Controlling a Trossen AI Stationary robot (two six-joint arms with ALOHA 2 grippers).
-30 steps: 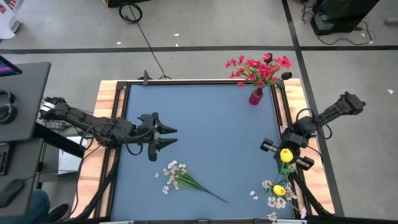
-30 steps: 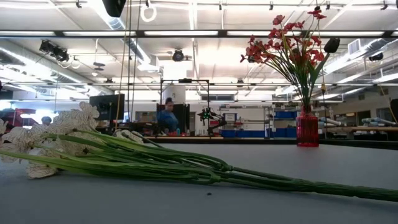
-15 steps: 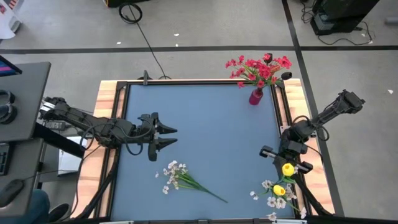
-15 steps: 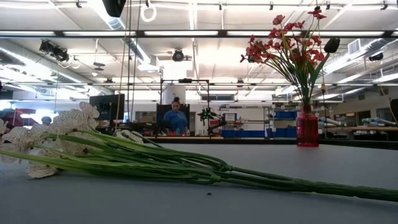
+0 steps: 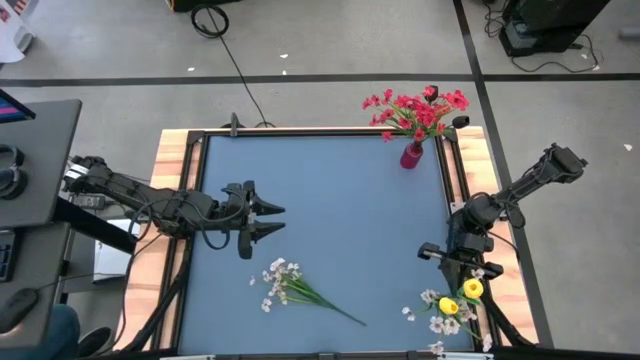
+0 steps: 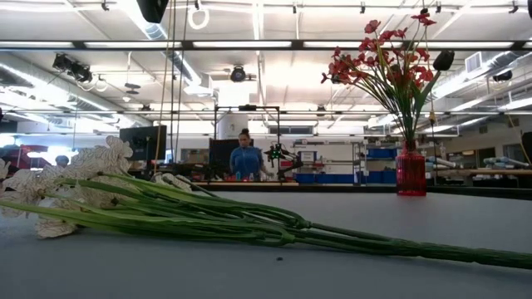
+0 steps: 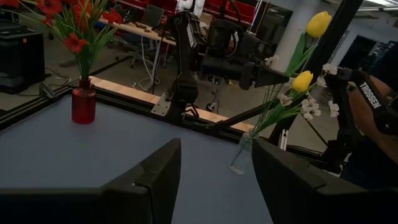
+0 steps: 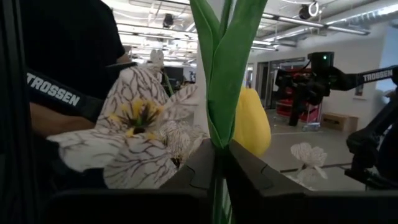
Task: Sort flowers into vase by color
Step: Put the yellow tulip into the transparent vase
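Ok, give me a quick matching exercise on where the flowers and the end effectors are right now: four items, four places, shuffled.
Items:
1. red flowers
2. white blossom spray
3. yellow tulip with its stem clamped
4. left end effector

Places or states:
A. lying flat on the blue table top, near edge
B. open, hovering above the table's left side
C. standing in the red vase at the far right corner
D. held by the right end effector over the clear vase

Pairs: 1-C, 2-A, 3-D, 4-B
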